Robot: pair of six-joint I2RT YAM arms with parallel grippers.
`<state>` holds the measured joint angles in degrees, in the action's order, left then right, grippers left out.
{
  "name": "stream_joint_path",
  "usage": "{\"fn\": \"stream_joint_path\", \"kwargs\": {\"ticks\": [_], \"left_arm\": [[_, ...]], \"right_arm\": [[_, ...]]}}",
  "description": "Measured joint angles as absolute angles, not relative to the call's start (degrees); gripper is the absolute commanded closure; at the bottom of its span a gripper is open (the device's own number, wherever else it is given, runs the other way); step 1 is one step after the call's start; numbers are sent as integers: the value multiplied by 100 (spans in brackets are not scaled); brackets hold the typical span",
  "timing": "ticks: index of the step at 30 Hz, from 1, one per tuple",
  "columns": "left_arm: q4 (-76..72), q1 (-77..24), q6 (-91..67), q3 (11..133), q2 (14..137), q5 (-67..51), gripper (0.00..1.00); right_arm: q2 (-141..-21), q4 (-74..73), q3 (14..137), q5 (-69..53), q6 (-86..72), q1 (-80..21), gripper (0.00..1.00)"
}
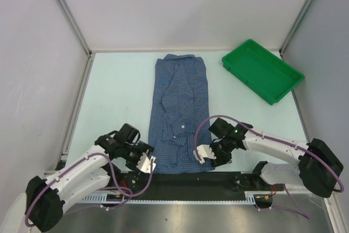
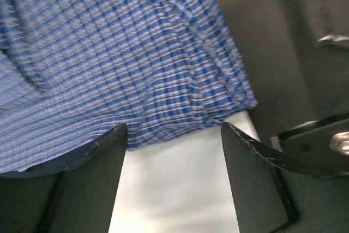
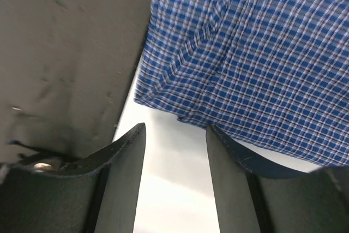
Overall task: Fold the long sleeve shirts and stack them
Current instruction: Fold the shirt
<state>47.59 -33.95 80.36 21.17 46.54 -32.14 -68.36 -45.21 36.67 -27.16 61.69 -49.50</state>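
Top external view, blue checked shirt (image 1: pixel 180 113) folded into a narrow strip mid-table, collar (image 1: pixel 180 57) toward far edge, sleeves lost among folds, left gripper (image 1: pixel 147 163) and right gripper (image 1: pixel 200 154) both spread, empty, at its near-edge corners, wrist views showing only blurred hem corners, green tray (image 1: pixel 263 70) at far-right corner.

Overhead view from above and behind both arms, looking down on the whole bench (image 1: pixel 120 96). The left wrist view sits very close, looking past the left claw (image 2: pixel 174 135) at the shirt's (image 2: pixel 136 53) near left corner. The right wrist view, equally close, looks past the right claw (image 3: pixel 175 132) at the near right corner. All three views share the shirt's near hem.
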Motion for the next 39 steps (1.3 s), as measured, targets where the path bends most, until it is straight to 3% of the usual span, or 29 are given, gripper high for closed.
{"fn": "stream_joint_path", "kwargs": {"ticks": [14,20,26,29,30,32,34,39], "left_arm": [[4335,-4209,8250,2462,5500,-2995,25],[4270,-4757,8047,2429,5376,-2779,37],[4246,-4816,7717,2392,5352,-2692,55],[4200,-4821,7559,2392,5360,-2663,64],[4182,-4821,7502,2392,5358,-2659,66],[4154,-4823,7448,2379,5306,-2655,77],[4121,-4825,7393,2327,5175,-2655,90],[4121,-4827,7279,2263,5002,-2665,99]], "right_arm": [[-7131,-3450,3367,-2196,6600,-5736,45],[-6899,-3336,3260,-1986,6600,-5964,40],[-6416,-3225,2926,-1822,6512,-6375,58],[-6451,-2967,2886,-1754,6399,-6401,76],[-6466,-2897,2869,-1723,6357,-6401,85],[-6471,-2755,2829,-1643,6276,-6399,99],[-6475,-2646,2799,-1551,6173,-6399,100],[-6464,-2550,2799,-1437,6012,-6403,100]]}}
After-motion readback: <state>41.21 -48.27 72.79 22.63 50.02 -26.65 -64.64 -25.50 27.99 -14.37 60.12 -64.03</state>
